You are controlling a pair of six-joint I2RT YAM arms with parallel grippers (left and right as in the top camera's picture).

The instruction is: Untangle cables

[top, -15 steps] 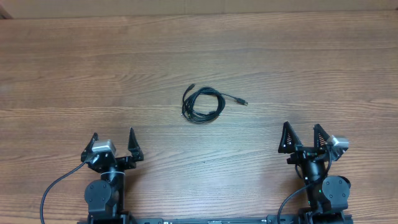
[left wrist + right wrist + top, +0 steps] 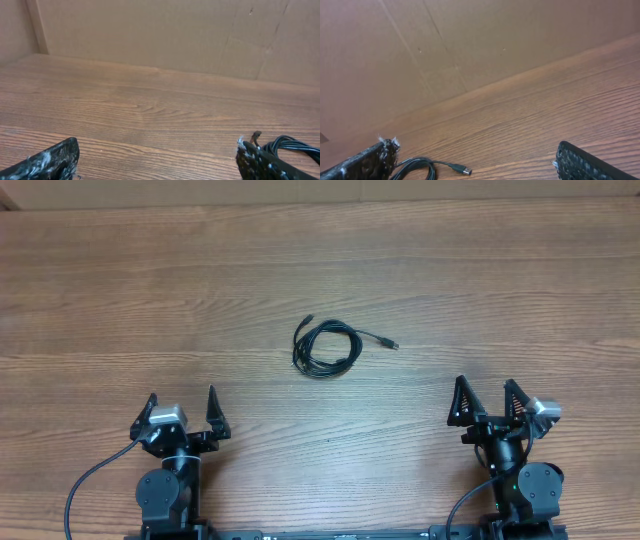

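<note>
**Cables** (image 2: 326, 348): thin black cords wound in one loose coil. They lay flat on the wooden table (image 2: 480, 270) near its middle. One plug end stuck out to the coil's right, and a shorter end at its upper left.

**Left end effector** (image 2: 181, 395): jaws spread wide, gripping nothing. It sat at the table's near edge, left of the coil and well apart from it.

**Right end effector** (image 2: 485, 383): jaws likewise wide, gripping nothing. It sat at the near edge, right of the coil and well apart from it.

**Backdrop:** a brown cardboard wall (image 2: 150, 30) stood behind the table.
</note>
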